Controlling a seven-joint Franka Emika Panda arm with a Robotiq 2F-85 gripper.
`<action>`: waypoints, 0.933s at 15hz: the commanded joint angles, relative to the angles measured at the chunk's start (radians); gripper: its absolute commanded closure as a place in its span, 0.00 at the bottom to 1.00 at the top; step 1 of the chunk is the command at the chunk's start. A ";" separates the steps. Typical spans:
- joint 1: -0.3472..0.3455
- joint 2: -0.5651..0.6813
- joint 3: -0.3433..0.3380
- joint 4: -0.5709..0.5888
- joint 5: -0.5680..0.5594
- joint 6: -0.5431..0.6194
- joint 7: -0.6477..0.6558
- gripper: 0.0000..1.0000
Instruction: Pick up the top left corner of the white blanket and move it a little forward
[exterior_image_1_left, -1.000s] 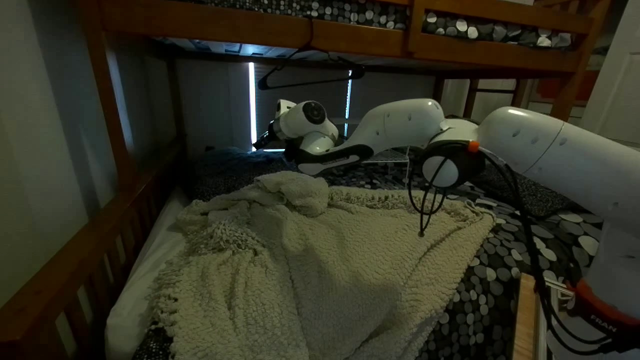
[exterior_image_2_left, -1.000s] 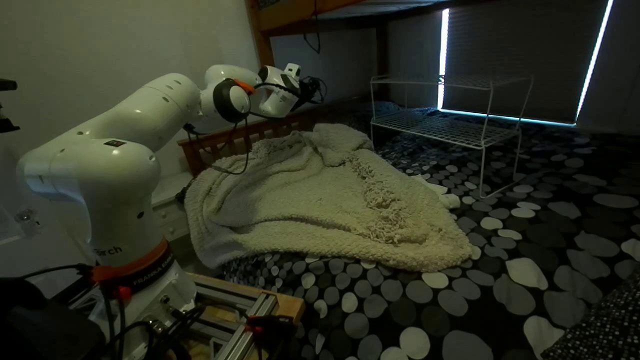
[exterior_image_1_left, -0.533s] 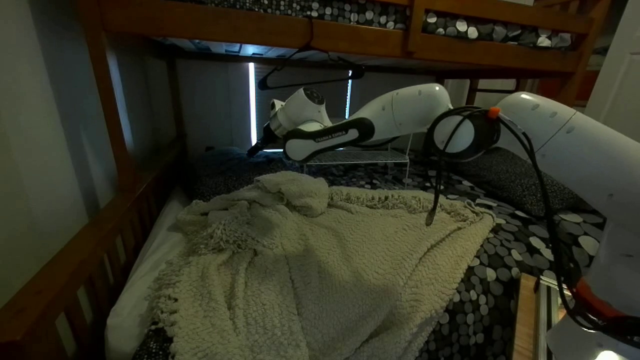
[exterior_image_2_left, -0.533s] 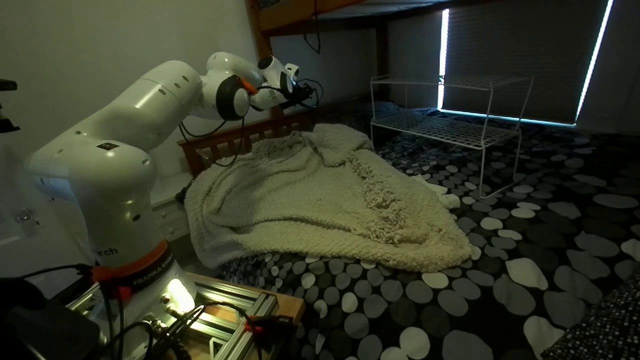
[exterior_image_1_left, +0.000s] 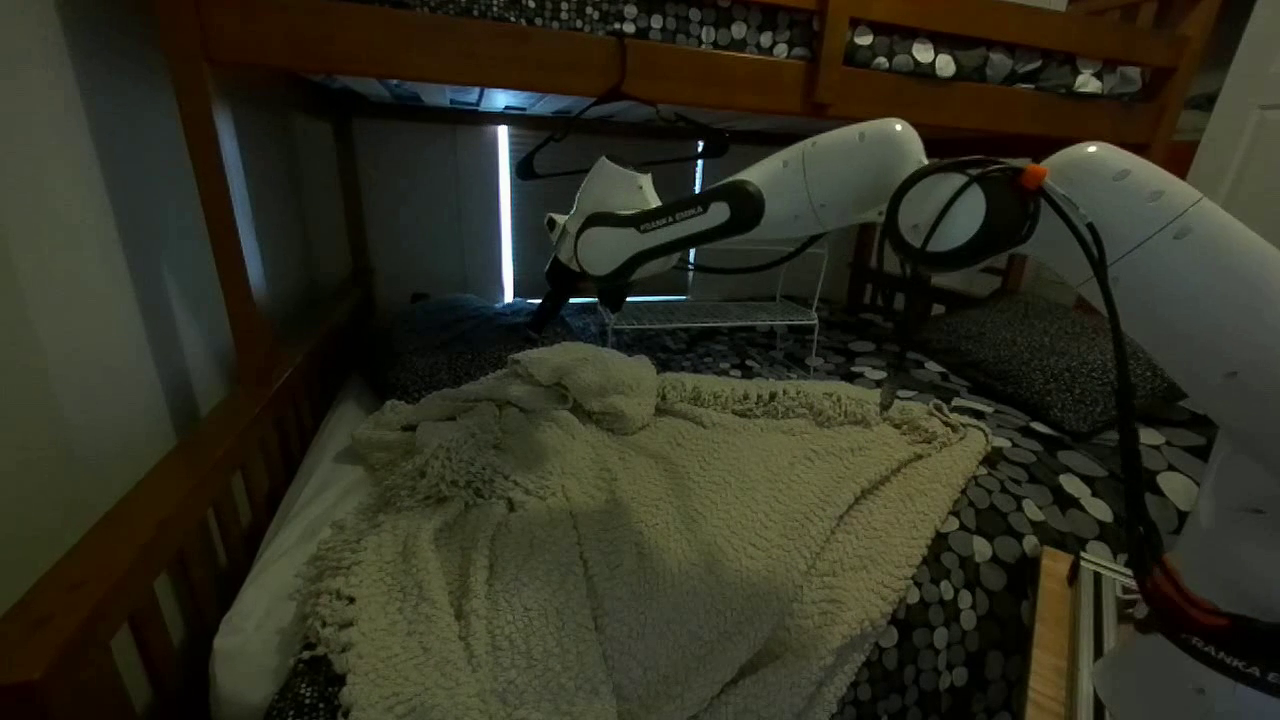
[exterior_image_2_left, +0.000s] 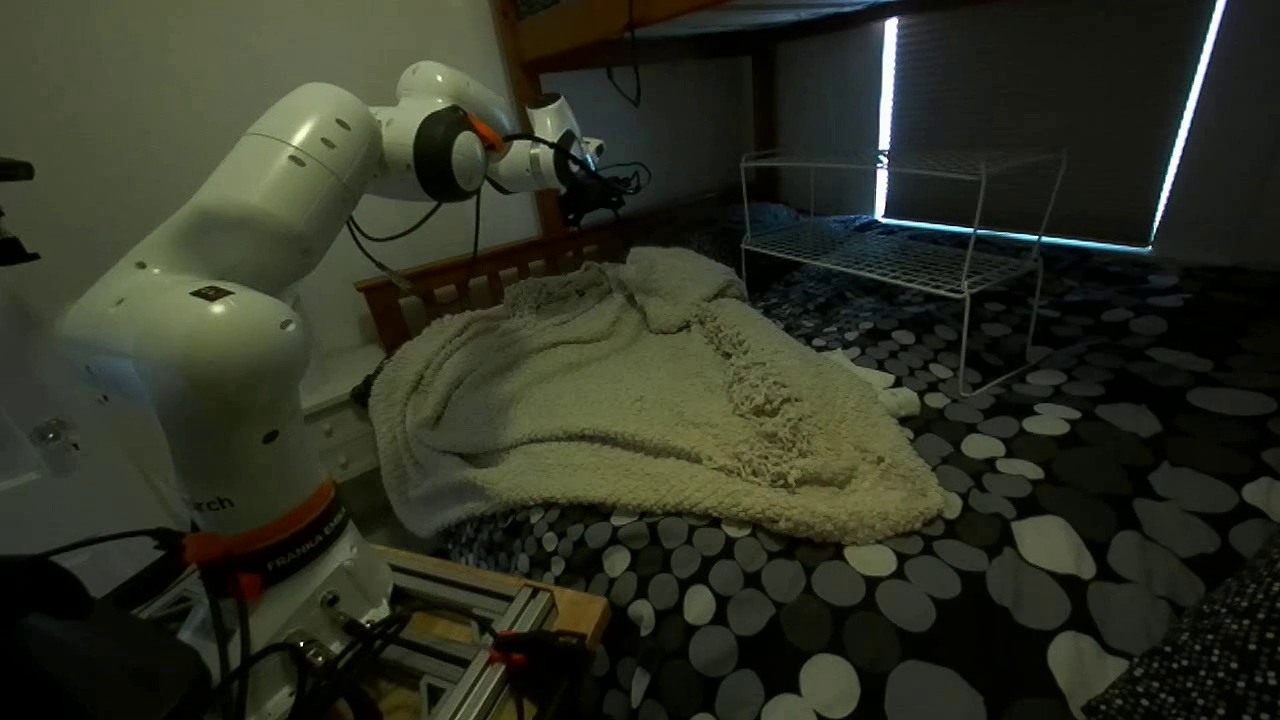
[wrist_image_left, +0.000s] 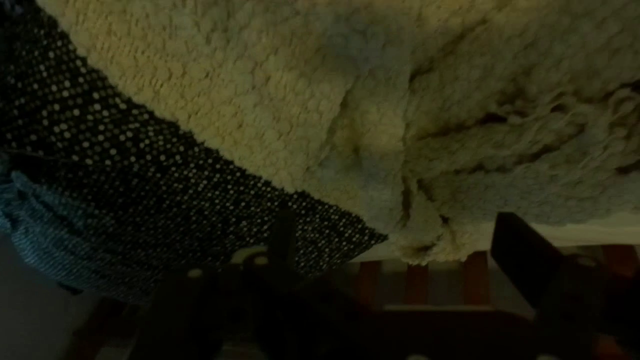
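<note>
The white blanket (exterior_image_1_left: 680, 520) lies rumpled over the dark bedding in both exterior views (exterior_image_2_left: 620, 390) and fills the upper wrist view (wrist_image_left: 240, 100). Its bunched top left corner (exterior_image_1_left: 590, 380) is a raised fold at the far end, also visible in an exterior view (exterior_image_2_left: 685, 280); a narrow end of the cloth (wrist_image_left: 420, 245) shows by the bed rail in the wrist view. My gripper (exterior_image_1_left: 578, 312) points down above and beyond that fold, apart from the cloth. In the wrist view the fingers (wrist_image_left: 396, 217) stand wide apart with nothing between them. The picture there is dark.
A slatted wooden bed rail (exterior_image_1_left: 190, 500) runs along one side. A white wire rack (exterior_image_2_left: 890, 255) stands on the bed. The upper bunk's wooden beam (exterior_image_1_left: 500, 60) and a hanging black hanger (exterior_image_1_left: 620, 165) are over the arm. A speckled pillow (exterior_image_1_left: 1050, 360) lies far back.
My gripper has tilted from pointing outward to pointing down. The arm's elbow and forearm have risen. The blanket has not moved.
</note>
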 joint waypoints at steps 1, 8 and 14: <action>-0.005 -0.123 0.006 -0.147 0.075 -0.163 -0.064 0.00; 0.084 -0.241 -0.066 -0.310 0.069 -0.323 0.116 0.00; 0.185 -0.346 -0.097 -0.596 0.030 -0.337 0.259 0.00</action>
